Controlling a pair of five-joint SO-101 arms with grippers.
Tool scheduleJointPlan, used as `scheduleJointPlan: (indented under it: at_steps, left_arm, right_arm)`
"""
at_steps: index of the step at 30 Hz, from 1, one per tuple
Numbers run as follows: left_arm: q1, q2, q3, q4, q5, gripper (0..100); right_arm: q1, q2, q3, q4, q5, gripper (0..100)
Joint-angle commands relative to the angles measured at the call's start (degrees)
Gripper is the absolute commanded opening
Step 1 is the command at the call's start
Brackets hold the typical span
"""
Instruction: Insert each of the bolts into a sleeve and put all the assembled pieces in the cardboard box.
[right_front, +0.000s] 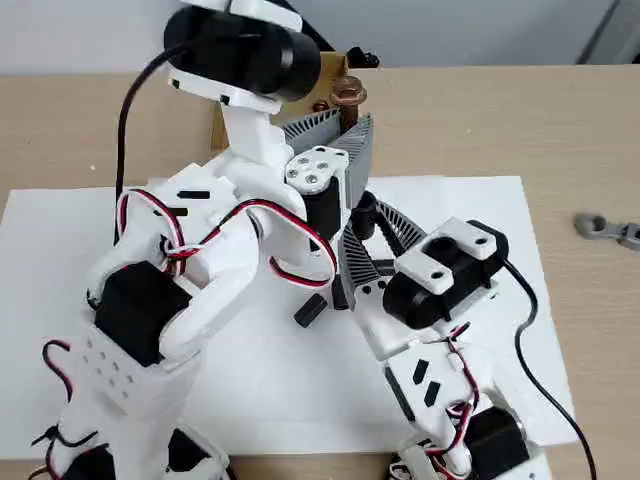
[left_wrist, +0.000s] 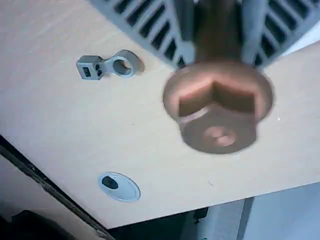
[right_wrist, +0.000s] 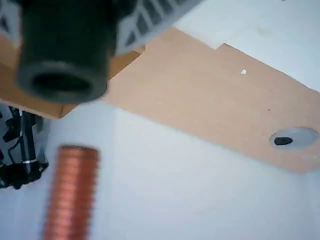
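**Two claws, one bolt and one sleeve held over the table**

Two grey ribbed fingers of the left gripper (right_front: 345, 128) (left_wrist: 217, 45) are closed on the shank of a copper-coloured hex-head bolt (right_front: 347, 95) (left_wrist: 217, 107). The flanged head sticks out past the fingertips. From the high view the shank is hidden between the fingers. It sits just in front of the brown cardboard box (right_front: 330, 68), most of which is covered by that arm's black motor and white links.

The right gripper (right_front: 362, 245) (right_wrist: 62, 30) is clamped on a black tubular sleeve (right_wrist: 62, 55), whose open mouth faces its wrist camera. In the high view the space between its fingers is crowded with dark parts, and the sleeve cannot be picked out there.

In the right wrist view the bolt's threaded end (right_wrist: 72, 192) lies near the sleeve mouth but apart from it, not inside. Its far part is cut off by the frame edge, and whether the two line up cannot be told.

A loose black sleeve (right_front: 311, 309) lies on the white paper sheet (right_front: 480, 220) between the arms. The sheet covers part of the light wooden table (right_front: 500, 110). A small grey ring-ended part (right_front: 600, 227) (left_wrist: 107, 66) rests on the bare wood, well apart from both claws. A round grey grommet (left_wrist: 119, 186) (right_wrist: 292, 138) is set into the tabletop
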Motion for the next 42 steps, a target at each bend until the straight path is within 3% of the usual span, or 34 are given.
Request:
scheduleJointPlan:
  at_steps: [1, 14, 22, 28, 42]
  left_arm:
    - [-0.1, -0.2, -0.3, -2.0, 0.6, 1]
    - [-0.1, -0.6, 5.3, -4.7, 3.4, 1]
    - [0.3, -0.8, 5.1, -1.8, 3.4, 1]
    - [5.0, -5.5, 6.1, -0.4, 3.1, 1]
    - [5.3, -6.1, 9.3, -0.4, 2.6, 1]
  right_arm:
    - [0.5, -0.7, -0.3, -1.3, -0.7, 0.5]
    - [0.5, -0.7, -0.3, -1.1, -0.7, 0.5]
    - [0.5, -0.7, -0.3, -1.2, -0.7, 0.5]
    - [0.5, -0.4, -0.3, -1.4, -0.7, 0.5]
    - [0.5, -0.2, -0.3, -1.5, -0.7, 0.5]
